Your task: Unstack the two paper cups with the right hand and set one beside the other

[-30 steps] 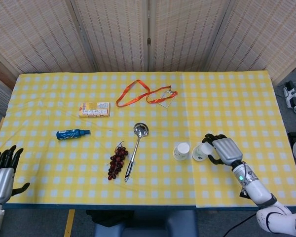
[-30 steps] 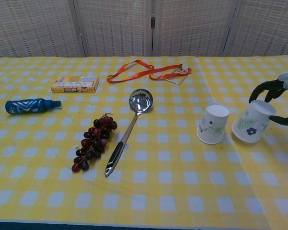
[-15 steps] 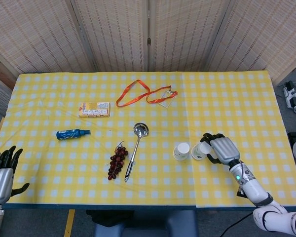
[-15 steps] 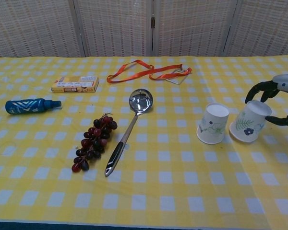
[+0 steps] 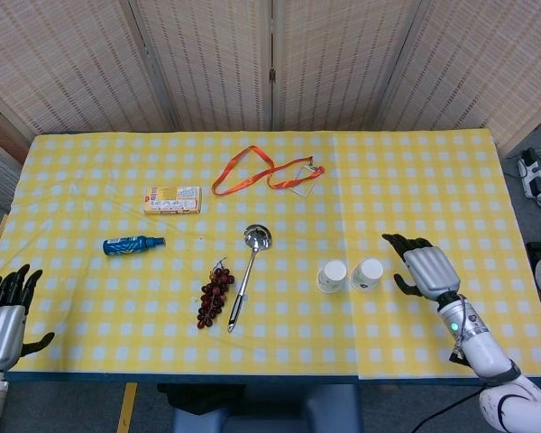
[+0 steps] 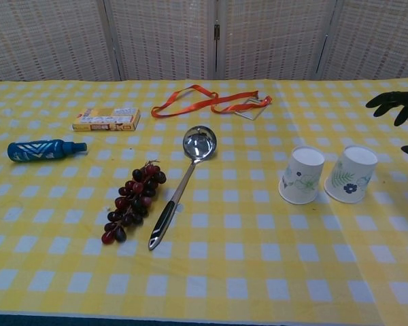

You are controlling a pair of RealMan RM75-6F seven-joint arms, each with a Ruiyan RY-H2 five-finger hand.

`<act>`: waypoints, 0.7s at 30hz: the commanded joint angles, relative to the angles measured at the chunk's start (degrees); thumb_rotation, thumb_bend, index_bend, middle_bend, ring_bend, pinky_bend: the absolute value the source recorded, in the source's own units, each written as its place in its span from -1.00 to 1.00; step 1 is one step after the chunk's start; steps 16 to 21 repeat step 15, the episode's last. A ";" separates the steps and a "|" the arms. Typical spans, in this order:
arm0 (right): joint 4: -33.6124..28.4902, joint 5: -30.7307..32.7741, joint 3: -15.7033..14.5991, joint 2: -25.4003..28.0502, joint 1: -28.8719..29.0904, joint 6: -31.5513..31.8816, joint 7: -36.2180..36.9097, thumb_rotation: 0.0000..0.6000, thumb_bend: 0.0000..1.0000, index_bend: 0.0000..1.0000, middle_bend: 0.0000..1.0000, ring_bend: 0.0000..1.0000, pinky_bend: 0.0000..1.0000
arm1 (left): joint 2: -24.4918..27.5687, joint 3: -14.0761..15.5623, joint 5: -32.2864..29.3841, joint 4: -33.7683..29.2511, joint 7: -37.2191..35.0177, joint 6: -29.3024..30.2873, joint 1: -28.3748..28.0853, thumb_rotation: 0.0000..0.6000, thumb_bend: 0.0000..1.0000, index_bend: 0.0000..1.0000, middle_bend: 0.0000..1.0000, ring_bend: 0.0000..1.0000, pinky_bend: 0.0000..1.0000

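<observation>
Two paper cups stand upside down, side by side, on the yellow checked tablecloth (image 5: 415, 180) near its front right part: the left cup (image 5: 333, 276) and the right cup (image 5: 368, 273) sit just beside each other, and whether their rims touch cannot be told. The right hand (image 5: 421, 268) is to the right of the right cup, apart from it, fingers spread wide and holding nothing; its dark fingertips (image 6: 387, 100) show at the right edge of the chest view, above and beyond the cup. Both cups carry a printed floral pattern, a blue flower with green leaves, and no lettering can be read on them. The left hand (image 5: 4, 307) is at the front left corner of the table, fingers apart and empty, well away from everything. Elsewhere on the cloth lie a steel ladle (image 5: 247, 268) with a dark handle, a bunch of dark red grapes (image 5: 215, 293) just left of it, a blue bottle (image 5: 132, 244) on its side with a white pattern, a flat yellow box (image 5: 172, 199) whose print is too small to read, and an orange lanyard (image 5: 252, 171) attached to a clear card holder (image 5: 301, 178).
</observation>
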 commanded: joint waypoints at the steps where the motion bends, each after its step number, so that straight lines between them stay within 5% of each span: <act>1: -2.17 -1.92 0.17 2.89 -3.13 5.08 2.02 1.00 -0.03 -0.77 -0.69 -0.55 -0.62 | -0.06 -0.02 0.59 0.14 -0.42 0.25 -0.05 1.00 -0.62 -0.98 -1.00 -0.98 -1.00; 14: -2.84 -13.99 -4.43 7.66 -18.48 28.13 9.72 1.00 -0.03 -0.77 -0.69 -0.57 -0.65 | -2.75 -0.74 5.13 0.97 -0.20 4.56 0.25 1.00 -0.62 -0.93 -0.99 -0.92 -0.99; 21: -2.53 -14.52 -4.69 7.46 -19.23 29.06 10.18 1.00 -0.03 -0.77 -0.69 -0.57 -0.66 | -2.89 -0.72 5.33 0.74 0.09 4.56 0.18 1.00 -0.62 -0.93 -0.99 -0.92 -0.99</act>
